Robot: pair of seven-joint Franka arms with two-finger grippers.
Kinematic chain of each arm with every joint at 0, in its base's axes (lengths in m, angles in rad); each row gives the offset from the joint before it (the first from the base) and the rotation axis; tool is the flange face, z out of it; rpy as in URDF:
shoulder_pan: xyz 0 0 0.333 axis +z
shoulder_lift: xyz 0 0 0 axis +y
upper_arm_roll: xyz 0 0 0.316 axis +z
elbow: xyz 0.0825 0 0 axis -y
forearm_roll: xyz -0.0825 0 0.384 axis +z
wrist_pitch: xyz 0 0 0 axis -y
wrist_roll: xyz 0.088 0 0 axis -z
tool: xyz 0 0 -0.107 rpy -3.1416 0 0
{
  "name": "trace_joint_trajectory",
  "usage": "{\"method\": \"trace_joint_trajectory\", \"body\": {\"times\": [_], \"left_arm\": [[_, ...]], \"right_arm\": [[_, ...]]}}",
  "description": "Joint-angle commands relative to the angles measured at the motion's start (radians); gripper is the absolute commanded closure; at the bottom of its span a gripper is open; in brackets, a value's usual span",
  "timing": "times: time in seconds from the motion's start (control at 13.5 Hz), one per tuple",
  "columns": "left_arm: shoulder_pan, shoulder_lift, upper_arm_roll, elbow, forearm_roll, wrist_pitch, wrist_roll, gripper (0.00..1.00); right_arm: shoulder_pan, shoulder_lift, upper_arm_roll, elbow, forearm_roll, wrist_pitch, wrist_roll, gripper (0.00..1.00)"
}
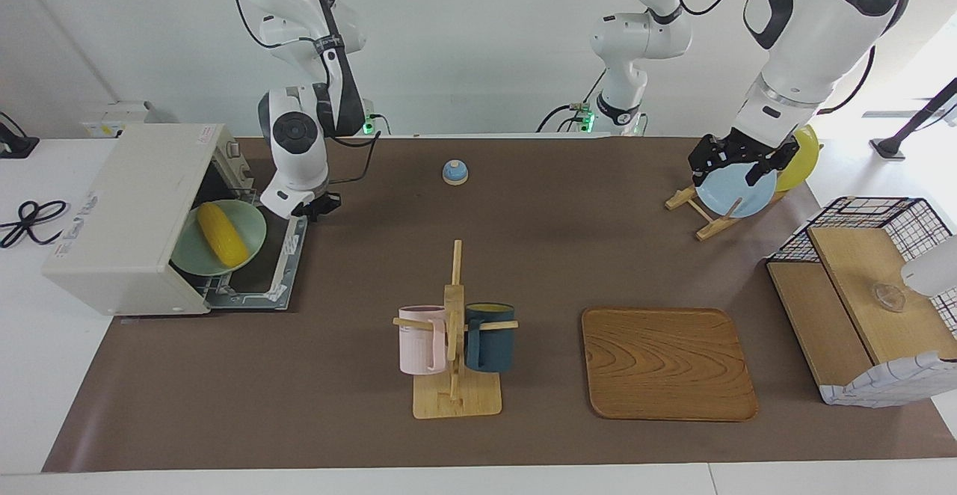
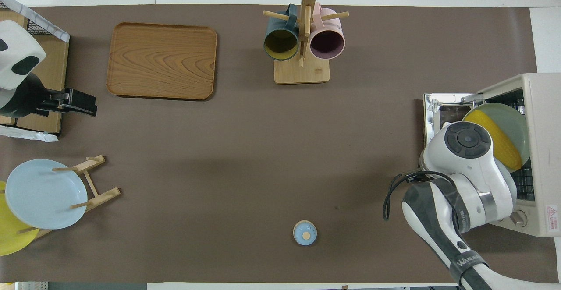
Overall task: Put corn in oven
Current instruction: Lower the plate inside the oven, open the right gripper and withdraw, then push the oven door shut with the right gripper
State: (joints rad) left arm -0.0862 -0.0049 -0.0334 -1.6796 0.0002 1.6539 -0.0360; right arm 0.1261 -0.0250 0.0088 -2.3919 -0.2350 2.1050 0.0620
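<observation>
The yellow corn (image 1: 222,235) lies on a pale green plate (image 1: 196,259) that sits on the rack in the mouth of the cream-white oven (image 1: 127,211). The plate reaches partly out over the oven's lowered glass door (image 1: 262,274). The corn (image 2: 502,141) and the oven (image 2: 543,150) also show in the overhead view. My right gripper (image 1: 318,207) hangs low beside the edge of the door that is nearer to the robots, apart from the plate. My left gripper (image 1: 736,166) is raised and open, holding nothing, over the left arm's end of the table by the plate rack.
A blue bell (image 1: 454,172) stands near the robots at mid-table. A wooden mug rack (image 1: 454,330) with a pink and a dark blue mug and a wooden tray (image 1: 668,364) lie farther out. A plate rack holds a blue plate (image 1: 736,196) and a yellow plate (image 1: 801,157); a wire basket (image 1: 860,214) stands beside it.
</observation>
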Motion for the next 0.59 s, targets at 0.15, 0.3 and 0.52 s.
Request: {"method": "trace_joint_trajectory", "body": {"times": [0.15,0.3,0.52], "left_arm": [[0.008,-0.021,0.0,-0.017,-0.012,0.006,0.005,0.0],[0.008,-0.021,0.0,-0.017,-0.012,0.007,0.005,0.0],[0.008,-0.021,0.0,-0.017,-0.012,0.006,0.005,0.0]], "right_arm": [[-0.023,-0.023,-0.012,0.195,-0.106,-0.241,-0.095,1.0],[-0.057,-0.033,-0.016,0.267,-0.113,-0.334,-0.201,1.0],[-0.149,-0.073,-0.017,0.295,-0.128,-0.361,-0.361,1.0]]}}
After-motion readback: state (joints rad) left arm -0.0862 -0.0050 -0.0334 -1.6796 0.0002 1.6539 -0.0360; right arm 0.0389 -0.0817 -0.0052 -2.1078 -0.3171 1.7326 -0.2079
